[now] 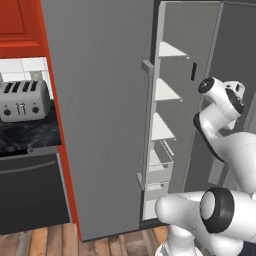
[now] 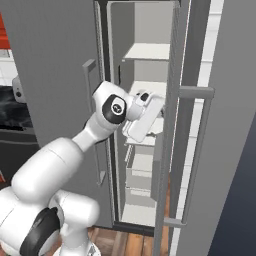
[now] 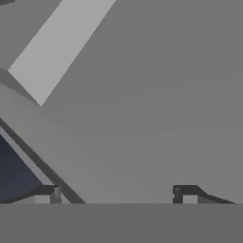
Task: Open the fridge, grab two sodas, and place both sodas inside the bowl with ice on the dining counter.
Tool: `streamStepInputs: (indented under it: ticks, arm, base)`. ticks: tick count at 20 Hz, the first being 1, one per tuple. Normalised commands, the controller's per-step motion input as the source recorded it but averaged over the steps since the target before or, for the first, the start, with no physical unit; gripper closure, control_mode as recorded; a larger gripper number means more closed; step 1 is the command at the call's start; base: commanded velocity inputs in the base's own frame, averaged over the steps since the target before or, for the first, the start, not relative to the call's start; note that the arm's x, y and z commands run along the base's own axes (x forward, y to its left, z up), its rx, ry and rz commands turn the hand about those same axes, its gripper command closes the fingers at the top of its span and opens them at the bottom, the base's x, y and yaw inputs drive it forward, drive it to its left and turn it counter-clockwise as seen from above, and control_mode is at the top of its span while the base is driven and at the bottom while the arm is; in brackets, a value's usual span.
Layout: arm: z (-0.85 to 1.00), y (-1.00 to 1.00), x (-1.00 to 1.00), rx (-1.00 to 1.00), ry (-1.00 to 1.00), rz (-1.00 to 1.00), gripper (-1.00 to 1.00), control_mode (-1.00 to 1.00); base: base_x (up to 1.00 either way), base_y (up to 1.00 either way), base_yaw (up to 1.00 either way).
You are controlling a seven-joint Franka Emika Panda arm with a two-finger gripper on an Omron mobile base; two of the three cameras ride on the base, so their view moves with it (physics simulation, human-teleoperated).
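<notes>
The fridge (image 1: 105,115) stood with one door ajar — pale shelves (image 1: 161,127) showed through the gap. The pincer (image 3: 116,194) was at the inner face of the open door with its tips spread wide — holding nothing. A toaster (image 1: 22,100) sat on the counter (image 1: 30,135).

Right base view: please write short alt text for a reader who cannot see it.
A white robot arm reaches behind the open door of a grey fridge, its hand at the door's inner face. The right door, with a long bar handle, stands swung open beside it.
</notes>
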Motion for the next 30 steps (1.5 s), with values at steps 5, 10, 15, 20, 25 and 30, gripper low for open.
streamStepInputs:
  ticks: [5, 10, 15, 20, 25, 30]
  arm:
    - [0.00, 0.71, 0.00, 0.00, -0.17, -0.04, -1.00, -1.00]
    - [-0.04, 0.96, 0.00, 0.00, -0.25, 0.00, -1.00, -1.00]
    - [-0.06, 0.90, 0.00, 0.10, -0.26, 0.00, -1.00, -1.00]
    - [-0.09, 0.78, -0.01, 0.22, -0.22, 0.00, -1.00, -1.00]
    - [-0.07, 0.54, -0.14, 0.39, -0.16, 0.00, -1.00, -1.00]
    - [-0.01, 0.46, -0.09, 0.42, -0.08, 0.01, -1.00, -1.00]
  base:
    - [0.00, 0.00, 0.00]
    - [0.00, 0.00, 0.00]
    - [0.00, 0.00, 0.00]
    - [0.00, 0.00, 0.00]
    - [0.00, 0.00, 0.00]
    - [0.00, 0.00, 0.00]
